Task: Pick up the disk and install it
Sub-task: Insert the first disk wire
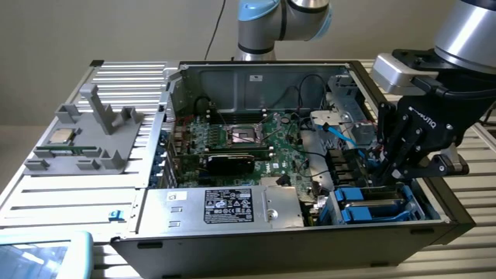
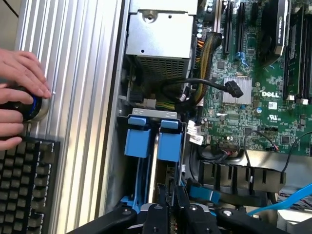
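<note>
The fingers [image 2: 171,209] are pinching close together on the edge of the disk [image 2: 167,146]. It is standing on edge in the open computer case's [image 1: 271,247] drive bay, long axis running from the fingers toward the one power supply [image 2: 158,41]. Two blue carrier tabs are showing, the motherboard [image 2: 263,73] is reading "DELL", and a person's hand [image 2: 19,73] is resting beside one keyboard [image 2: 24,185] on the desk [image 2: 73,97].

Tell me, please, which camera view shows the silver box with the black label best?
The exterior view: the silver box shows its whole top and black label there. The wrist view shows one perforated face and its cables.
</note>
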Robot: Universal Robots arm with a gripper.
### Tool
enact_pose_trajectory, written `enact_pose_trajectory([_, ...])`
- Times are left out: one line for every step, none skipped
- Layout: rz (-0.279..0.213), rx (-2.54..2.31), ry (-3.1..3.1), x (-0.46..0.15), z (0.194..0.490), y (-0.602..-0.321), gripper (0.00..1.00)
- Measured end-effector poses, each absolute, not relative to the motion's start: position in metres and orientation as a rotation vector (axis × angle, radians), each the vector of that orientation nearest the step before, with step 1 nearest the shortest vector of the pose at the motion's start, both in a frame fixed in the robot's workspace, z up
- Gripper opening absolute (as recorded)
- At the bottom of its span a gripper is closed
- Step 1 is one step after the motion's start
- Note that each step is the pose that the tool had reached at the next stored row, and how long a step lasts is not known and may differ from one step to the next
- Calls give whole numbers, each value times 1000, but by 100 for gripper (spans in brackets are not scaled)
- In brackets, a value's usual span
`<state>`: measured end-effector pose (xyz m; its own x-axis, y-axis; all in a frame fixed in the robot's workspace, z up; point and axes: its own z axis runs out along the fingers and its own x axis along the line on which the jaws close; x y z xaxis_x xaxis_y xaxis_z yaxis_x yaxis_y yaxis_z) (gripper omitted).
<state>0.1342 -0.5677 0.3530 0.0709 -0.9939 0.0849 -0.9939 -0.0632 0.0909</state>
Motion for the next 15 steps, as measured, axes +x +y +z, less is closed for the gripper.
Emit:
enact_pose_trajectory([-2, 2197, -2066, 134, 353, -568, 17])
enact_pose_trajectory([-4, 2192, -2070, 134, 353, -568, 17])
enact_pose_trajectory([-6, 2187, -2074, 135, 352, -568, 17])
enact_pose_trajectory([-7, 2181, -2077, 135, 352, -568, 17])
enact_pose_trajectory([-8, 2177, -2080, 135, 352, -568, 17])
enact_pose_trajectory([-8, 2173, -2082, 136, 352, -568, 17])
enact_pose_trajectory([-9, 2170, -2083, 136, 352, -567, 17])
enact_pose_trajectory([-9, 2167, -2083, 137, 351, -567, 17])
enact_pose_trajectory([-9, 2164, -2083, 137, 351, -567, 17])
enact_pose_trajectory([-10, 2161, -2081, 138, 350, -567, 17])
enact_pose_trajectory([-13, 2158, -2080, 138, 349, -566, 17])
enact_pose_trajectory([-16, 2156, -2079, 138, 348, -565, 17])
enact_pose_trajectory([-18, 2153, -2080, 137, 348, -564, 17])
enact_pose_trajectory([-18, 2150, -2082, 137, 348, -564, 17])
enact_pose_trajectory([-17, 2148, -2082, 138, 348, -563, 17])
